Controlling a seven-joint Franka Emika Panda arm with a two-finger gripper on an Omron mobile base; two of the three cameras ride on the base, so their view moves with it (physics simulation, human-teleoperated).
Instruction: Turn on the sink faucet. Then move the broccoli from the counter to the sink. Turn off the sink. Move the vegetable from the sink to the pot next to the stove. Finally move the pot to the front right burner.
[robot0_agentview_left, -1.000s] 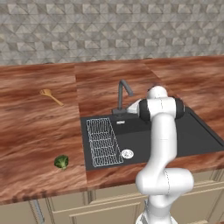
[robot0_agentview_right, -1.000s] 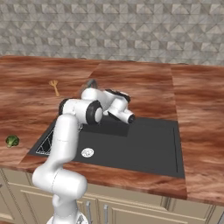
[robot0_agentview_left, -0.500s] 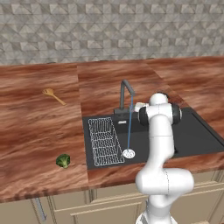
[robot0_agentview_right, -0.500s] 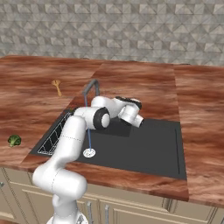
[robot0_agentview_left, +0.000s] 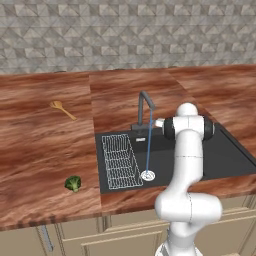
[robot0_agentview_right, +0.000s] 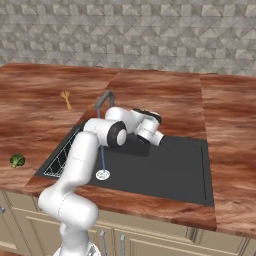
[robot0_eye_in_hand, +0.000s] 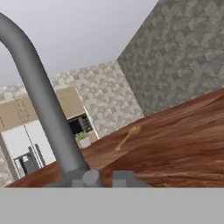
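We see water running from the sink faucet (robot0_agentview_left: 145, 107) into the sink (robot0_agentview_left: 225, 160); broccoli (robot0_agentview_left: 73, 183) sits on the bench (robot0_agentview_left: 40, 145). We cannot tell our hand's (robot0_agentview_right: 156, 139) state.

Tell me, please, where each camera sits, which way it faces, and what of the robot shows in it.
Left base view: behind the arm, on its left, facing forward and down at the sink with its running faucet and the broccoli; the arm rises at lower right.
Right base view: behind, on its right, same scene; the arm rises at lower left.
Hand view: on the hand, low, close to the faucet's base, facing along the counter.
All three show the faucet and spoon.
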